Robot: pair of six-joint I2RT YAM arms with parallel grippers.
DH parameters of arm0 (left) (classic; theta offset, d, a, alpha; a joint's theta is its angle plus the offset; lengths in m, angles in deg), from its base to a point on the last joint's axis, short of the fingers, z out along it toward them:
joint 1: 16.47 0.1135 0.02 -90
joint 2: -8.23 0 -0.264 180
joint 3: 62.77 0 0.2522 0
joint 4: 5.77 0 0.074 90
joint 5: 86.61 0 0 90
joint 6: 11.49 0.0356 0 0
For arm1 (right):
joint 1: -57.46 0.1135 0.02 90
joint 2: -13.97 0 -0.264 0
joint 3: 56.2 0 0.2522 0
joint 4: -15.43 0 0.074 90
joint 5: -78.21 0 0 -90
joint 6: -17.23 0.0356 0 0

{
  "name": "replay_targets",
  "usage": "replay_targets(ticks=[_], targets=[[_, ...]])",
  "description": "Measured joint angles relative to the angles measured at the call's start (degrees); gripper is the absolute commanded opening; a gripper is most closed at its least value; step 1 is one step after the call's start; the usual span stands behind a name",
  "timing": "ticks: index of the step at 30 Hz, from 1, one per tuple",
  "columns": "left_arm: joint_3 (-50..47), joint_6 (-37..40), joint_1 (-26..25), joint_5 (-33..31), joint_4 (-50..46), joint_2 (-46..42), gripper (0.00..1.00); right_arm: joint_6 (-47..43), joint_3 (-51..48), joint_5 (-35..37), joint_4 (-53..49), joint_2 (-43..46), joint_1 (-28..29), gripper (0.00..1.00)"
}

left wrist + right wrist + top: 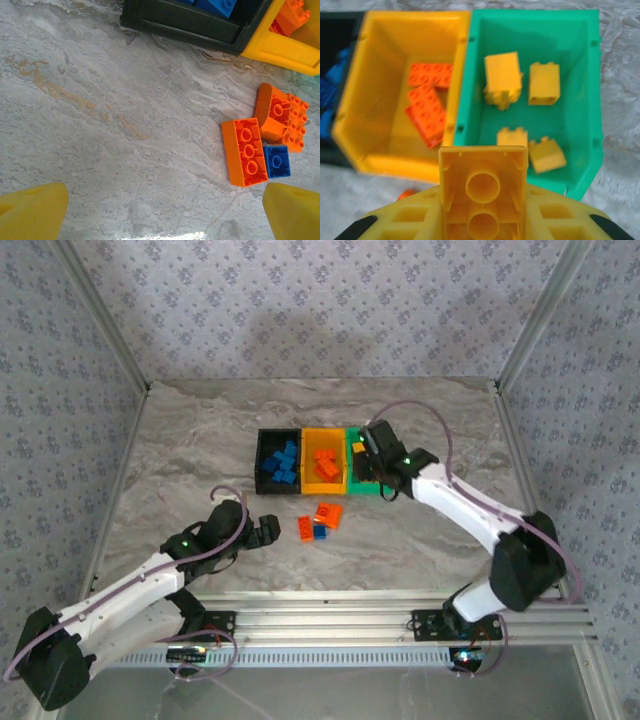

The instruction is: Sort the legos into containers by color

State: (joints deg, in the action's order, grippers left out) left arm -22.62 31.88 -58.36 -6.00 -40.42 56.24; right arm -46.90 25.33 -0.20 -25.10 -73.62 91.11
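Right gripper (375, 462) clamping yellow brick (483, 187), hanging above near wall of green bin (585, 75); bin hollow lying just farther. Left gripper (162, 212) gaping, empty.

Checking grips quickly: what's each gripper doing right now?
Left gripper: open, holding nothing.
Right gripper: shut on a yellow lego above the green bin.
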Motion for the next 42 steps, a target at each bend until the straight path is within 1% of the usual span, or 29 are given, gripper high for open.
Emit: replay_targets(ticks=[2,6,9,13,14,18,21,25,28,29,31,36,38,40,42], targets=[[0.0,0.0,0.0,0.0,0.0,0.0,1.0,0.0,3.4,0.8,0.0,-5.5,-1.7,0.35],[0.0,0.0,0.0,0.5,0.1,0.0,1.0,0.3,7.7,2.8,-1.0,-13.1,-3.6,0.4],[0.0,0.0,0.0,0.9,0.1,0.1,1.0,0.7,9.6,3.7,-1.7,-16.1,-4.3,0.49],[0.0,0.3,0.0,1.3,0.4,0.8,1.0,1.0,11.7,4.3,-1.8,-17.4,-4.5,0.68],[0.0,0.5,0.0,1.3,0.6,1.3,1.0,1.1,12.2,4.3,-1.8,-17.4,-4.5,0.72],[0.1,1.8,0.0,2.1,1.5,3.5,0.99,1.0,12.6,5.0,-1.4,-16.4,-4.1,0.8],[0.8,2.8,0.0,3.3,2.2,6.0,0.99,0.9,9.3,5.6,0.4,-12.0,-2.9,0.81],[3.9,4.2,-0.1,5.4,5.2,12.5,0.96,1.6,-0.4,5.7,4.6,-0.2,0.7,0.82],[7.9,5.7,-1.1,6.2,7.7,19.5,0.91,2.1,-6.6,5.6,6.9,6.9,3.7,0.83],[9.6,6.3,-1.7,6.3,8.5,22.2,0.88,2.3,-8.2,5.6,7.4,8.4,4.5,0.83],[12.5,7.6,-2.9,6.6,9.9,27.0,0.81,2.9,-10.6,5.6,8.0,10.2,5.6,0.83],[18.6,10.0,-4.8,5.9,11.0,37.8,0.73,4.4,-16.0,5.6,8.2,13.8,6.3,0.83],[19.5,10.6,-5.3,5.3,10.8,40.3,0.69,4.9,-17.5,5.6,8.1,15.6,6.3,0.83],[20.2,11.3,-5.8,4.2,10.0,42.1,0.62,5.3,-18.4,5.8,8.1,17.5,6.3,0.83],[20.7,11.6,-6.6,2.6,8.4,43.2,0.58,5.6,-19.1,5.9,8.2,19.6,6.3,0.83]])
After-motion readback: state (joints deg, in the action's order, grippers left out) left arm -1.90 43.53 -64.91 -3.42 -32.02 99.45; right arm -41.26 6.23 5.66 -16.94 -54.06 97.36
